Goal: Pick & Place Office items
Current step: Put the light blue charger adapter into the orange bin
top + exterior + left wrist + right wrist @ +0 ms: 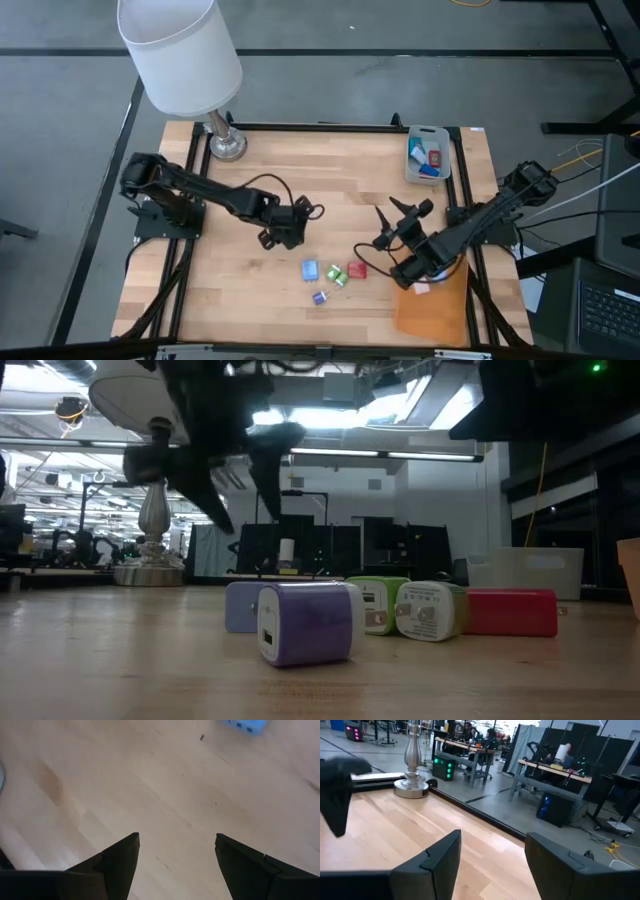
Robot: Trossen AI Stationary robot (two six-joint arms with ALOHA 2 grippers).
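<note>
Several small blocks lie on the wood near the table's near edge: light blue [310, 269], green [338, 275], red [357, 270] and purple [319, 298]. The low view shows purple [305, 622] in front, then light blue [241, 606], green [377, 603], a white-and-green one [430, 610] and red [508, 611]. My left gripper [298, 222] [177, 845] hovers open over bare wood, left of and beyond the blocks; the light blue block [247, 726] lies ahead of it. My right gripper [395, 212] [492, 845] is open, raised, to the right of the blocks.
A grey tray [428, 155] at the far right holds blue and red pieces. An orange sheet [432, 310] lies at the near right corner. A lamp stands with its base [227, 143] at the far left, and its shade [182, 50] overhangs that corner. Bare wood spans the table's middle.
</note>
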